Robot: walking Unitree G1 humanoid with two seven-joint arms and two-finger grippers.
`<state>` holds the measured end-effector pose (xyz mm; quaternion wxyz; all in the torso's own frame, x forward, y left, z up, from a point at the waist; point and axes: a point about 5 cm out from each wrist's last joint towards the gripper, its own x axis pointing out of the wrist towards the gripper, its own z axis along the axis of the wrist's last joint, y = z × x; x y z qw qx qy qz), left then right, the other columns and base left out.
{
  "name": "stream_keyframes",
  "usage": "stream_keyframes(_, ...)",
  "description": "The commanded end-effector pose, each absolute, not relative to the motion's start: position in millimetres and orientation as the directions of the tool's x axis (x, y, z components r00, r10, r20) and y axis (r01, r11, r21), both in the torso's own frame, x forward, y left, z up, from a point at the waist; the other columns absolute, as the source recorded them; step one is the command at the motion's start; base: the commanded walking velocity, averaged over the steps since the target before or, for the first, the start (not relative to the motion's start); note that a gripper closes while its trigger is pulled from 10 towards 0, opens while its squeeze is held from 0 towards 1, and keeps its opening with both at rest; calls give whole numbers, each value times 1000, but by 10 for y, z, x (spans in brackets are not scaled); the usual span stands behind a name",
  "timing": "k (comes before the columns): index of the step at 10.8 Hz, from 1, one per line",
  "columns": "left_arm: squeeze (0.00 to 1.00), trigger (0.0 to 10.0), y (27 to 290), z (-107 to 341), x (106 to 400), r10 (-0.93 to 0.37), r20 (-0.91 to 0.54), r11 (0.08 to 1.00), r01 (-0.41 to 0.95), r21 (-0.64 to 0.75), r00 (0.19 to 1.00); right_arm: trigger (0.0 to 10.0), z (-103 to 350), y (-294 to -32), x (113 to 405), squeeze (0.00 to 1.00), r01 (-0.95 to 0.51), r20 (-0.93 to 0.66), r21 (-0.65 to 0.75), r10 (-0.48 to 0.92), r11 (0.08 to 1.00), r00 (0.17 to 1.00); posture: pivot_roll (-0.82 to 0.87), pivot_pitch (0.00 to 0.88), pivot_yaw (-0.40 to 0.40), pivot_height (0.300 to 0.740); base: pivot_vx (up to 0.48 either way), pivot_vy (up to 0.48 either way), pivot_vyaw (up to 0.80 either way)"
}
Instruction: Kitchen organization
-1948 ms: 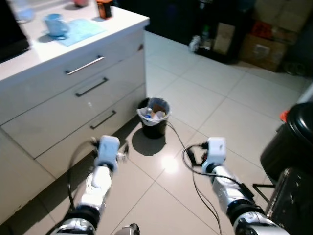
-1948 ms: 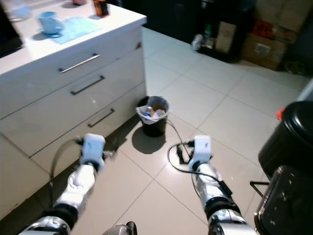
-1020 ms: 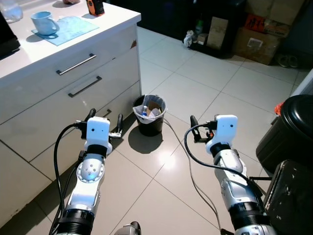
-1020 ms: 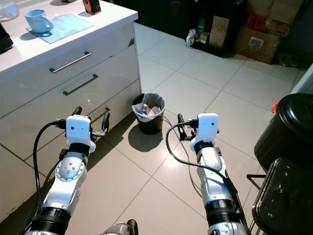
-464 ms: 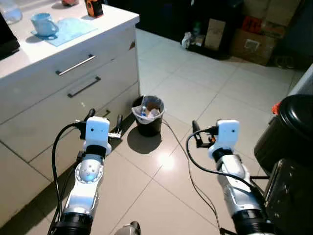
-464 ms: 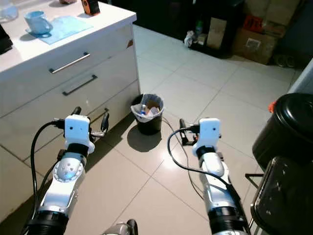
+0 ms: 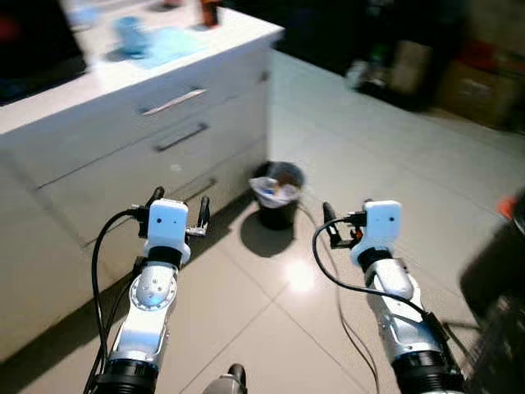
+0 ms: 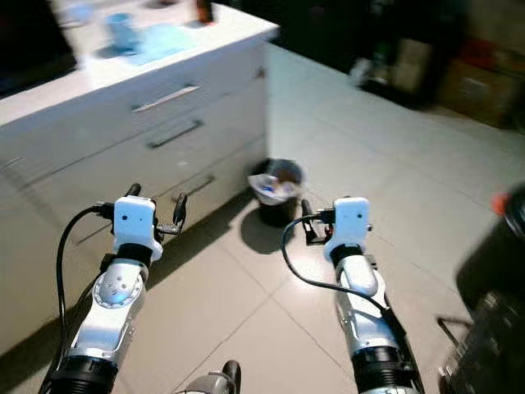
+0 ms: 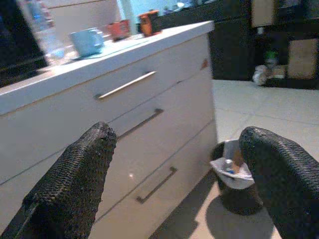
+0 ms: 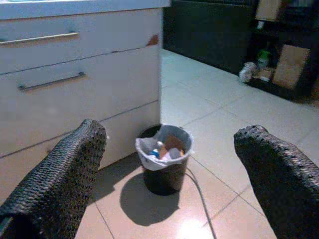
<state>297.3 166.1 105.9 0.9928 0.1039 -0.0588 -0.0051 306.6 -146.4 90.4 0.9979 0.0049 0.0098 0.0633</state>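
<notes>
The view swung left, shifting the bin (image 7: 277,190) to centre frame; left claw (image 7: 177,215) and right claw (image 10: 169,164) hung released, grasping nothing, rising

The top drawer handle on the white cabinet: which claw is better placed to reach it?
Probably the left claw. It is open and empty, on the side of the cabinet, nearest the top drawer handle. The right claw is over the floor near the bin.
</notes>
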Motion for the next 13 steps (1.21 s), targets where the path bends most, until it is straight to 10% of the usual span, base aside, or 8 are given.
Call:
stream_keyframes(1, 0, 10000, 1684, 1069, 2987, -7, 110, 978, -16, 206, 994, 10000, 951, -1440, 3087, 0, -131, -12, 20, 131, 991, 991, -18, 66, 43, 740, 0, 0, 800)
stream_keyframes(8, 0, 10000, 1702, 1057, 3002, 9, 95, 982, -27, 188, 995, 10000, 952, -1419, 3086, 0, -139, -12, 24, 139, 990, 990, -21, 69, 45, 740, 0, 0, 764)
stream_keyframes(13, 0, 10000, 1718, 1012, 3018, 34, 62, 984, -44, 171, 998, 10000, 940, -1420, 3083, 0, -134, -18, 36, 135, 990, 991, -18, 62, 45, 740, 0, 127, 0)
